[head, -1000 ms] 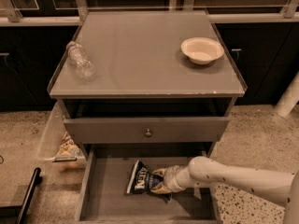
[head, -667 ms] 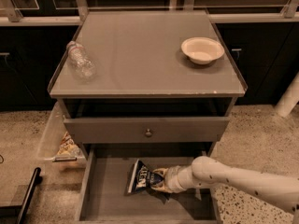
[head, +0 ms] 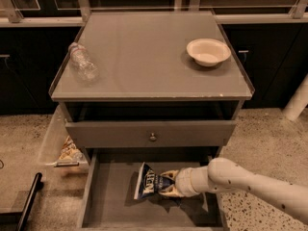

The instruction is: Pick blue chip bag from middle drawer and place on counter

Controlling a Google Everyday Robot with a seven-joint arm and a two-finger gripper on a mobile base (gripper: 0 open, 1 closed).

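The blue chip bag (head: 148,181) is held tilted in the open middle drawer (head: 109,196), below the closed drawer front with the round knob (head: 152,137). My gripper (head: 169,186) reaches in from the right on a white arm (head: 240,181) and is shut on the bag's crumpled right end. The bag's left end points up and to the left. The counter (head: 144,61) is the grey top above the drawers.
A white bowl (head: 208,51) sits at the counter's back right. A clear plastic bottle (head: 82,61) lies at its left side. A pale snack packet (head: 70,150) sits in a clear bin left of the cabinet. A dark bar (head: 29,201) stands at the lower left.
The arm has shifted slightly to the right in the drawer. The bag has been lifted a little with its right end in the gripper.
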